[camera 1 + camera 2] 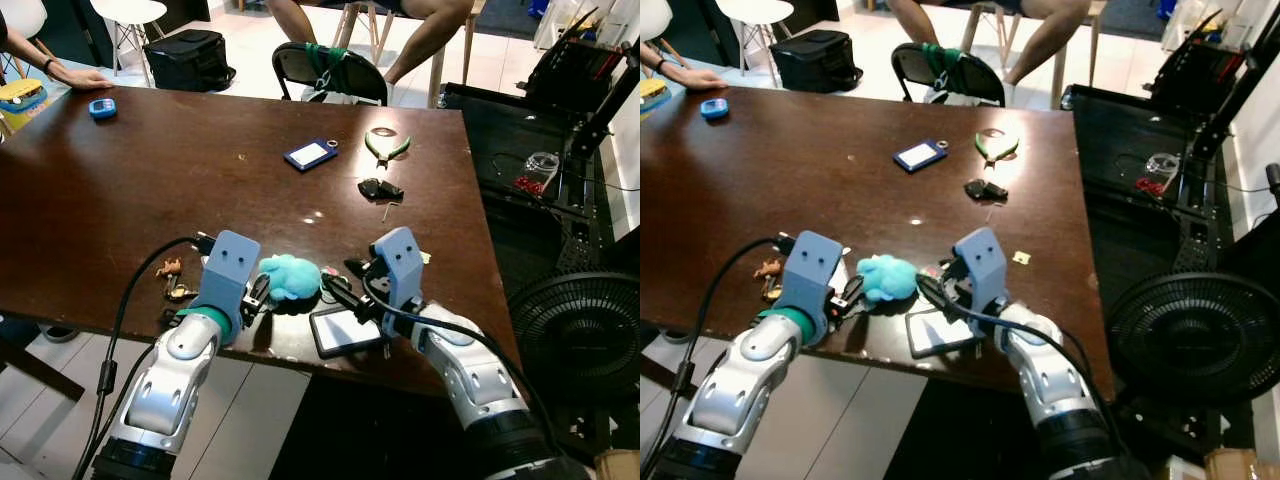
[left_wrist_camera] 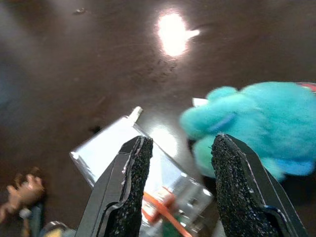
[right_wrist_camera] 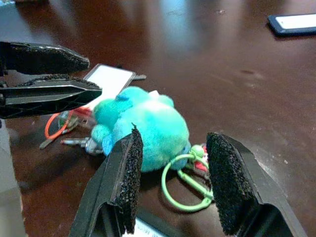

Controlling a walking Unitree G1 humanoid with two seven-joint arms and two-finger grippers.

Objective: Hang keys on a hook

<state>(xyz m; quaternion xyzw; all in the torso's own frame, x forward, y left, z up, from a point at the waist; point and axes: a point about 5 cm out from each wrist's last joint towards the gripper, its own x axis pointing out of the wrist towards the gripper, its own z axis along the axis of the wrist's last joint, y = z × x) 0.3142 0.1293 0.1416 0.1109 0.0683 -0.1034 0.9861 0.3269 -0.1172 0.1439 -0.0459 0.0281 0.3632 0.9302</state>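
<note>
A teal plush keychain (image 1: 292, 277) lies near the front edge of the dark wooden table (image 1: 150, 190). In the right wrist view a green ring (image 3: 185, 190) hangs off the plush (image 3: 148, 126), and metal keys (image 3: 74, 143) with an orange loop (image 3: 54, 126) lie beside it. My left gripper (image 1: 258, 295) sits just left of the plush, open, its fingers (image 2: 133, 187) over a clear card holder (image 2: 113, 148). My right gripper (image 1: 335, 285) is open just right of the plush, which lies in front of its fingers (image 3: 126, 173).
A white card in a black frame (image 1: 345, 330) lies at the table's front edge. Small toy keychains (image 1: 170, 275) sit left of my left arm. Farther back lie a blue badge (image 1: 310, 153), a black fob (image 1: 380, 188) and green pliers (image 1: 385, 145). A person's hand (image 1: 75, 75) rests far left. A fan (image 1: 580, 330) stands to the right.
</note>
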